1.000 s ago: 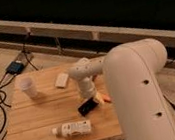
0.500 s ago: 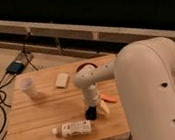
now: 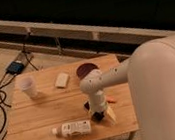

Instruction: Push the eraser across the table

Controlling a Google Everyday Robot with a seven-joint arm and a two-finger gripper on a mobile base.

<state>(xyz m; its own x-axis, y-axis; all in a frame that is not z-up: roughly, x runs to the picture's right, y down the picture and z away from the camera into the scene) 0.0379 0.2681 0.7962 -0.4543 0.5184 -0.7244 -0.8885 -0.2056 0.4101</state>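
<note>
While the white arm reaches down, the pincer (image 3: 96, 114) sits low on the light wooden plank table (image 3: 34, 119).
Small flat black eraser (image 3: 89, 106) lies right at the pincer, clear plastic bottle (image 3: 72, 129) at its eight o'clock; grip state, open.

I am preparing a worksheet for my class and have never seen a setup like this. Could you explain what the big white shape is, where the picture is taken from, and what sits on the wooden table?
The big white shape is a robot's arm, reaching from the right over a low table with a light plank top. There are several pictures, looking down on the table from above; where the camera is fixed is not known.

The arm ends in a gripper, lowered to the tabletop near the front edge. Its tip is at a small black block, the eraser, mostly hidden behind it.

Also on the table: a white cup, a pale beige block, a dark round disc, a bottle lying on its side, and something small and orange.
</note>
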